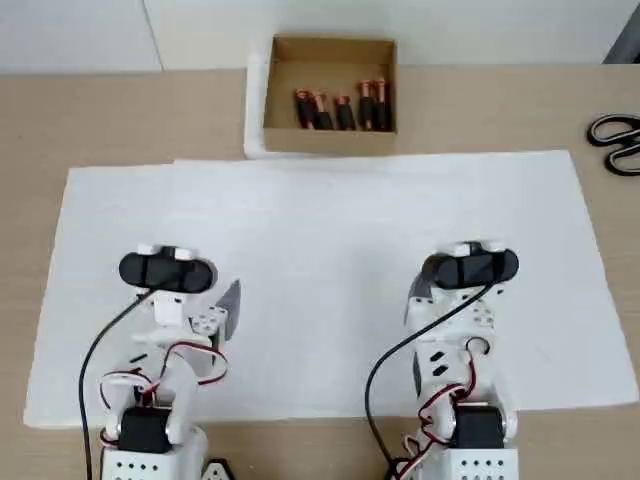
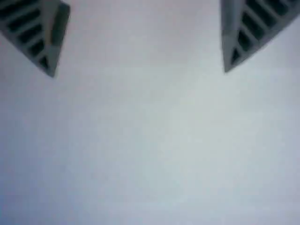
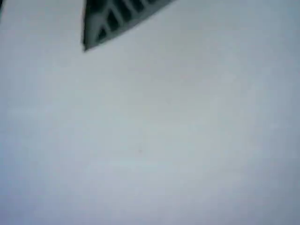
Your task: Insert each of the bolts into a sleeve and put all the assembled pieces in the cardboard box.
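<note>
Your left claw (image 2: 137, 72) spread open, empty, right claw (image 1: 418, 296) can't tell, sleeved bolts (image 1: 340, 108) well apart, far off in cardboard box (image 1: 330, 142)

The surface (image 1: 120, 110) was light brown wood. A big white sheet (image 1: 330, 230) lay across it. Black scissors (image 1: 615, 140) sat near its right edge. A white wall (image 1: 80, 30) stood behind.

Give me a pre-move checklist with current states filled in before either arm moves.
1. Brown cardboard box open-topped, beyond the white paper sheet: ok.
2. Black-and-copper assembled pieces lying inside the box: ok, five there.
3. Left end effector open, nothing between its fingers: ok.
4. Right end effector grip state: cannot tell.
5. Black-handled scissors off the paper, apart from both arms: ok.
</note>
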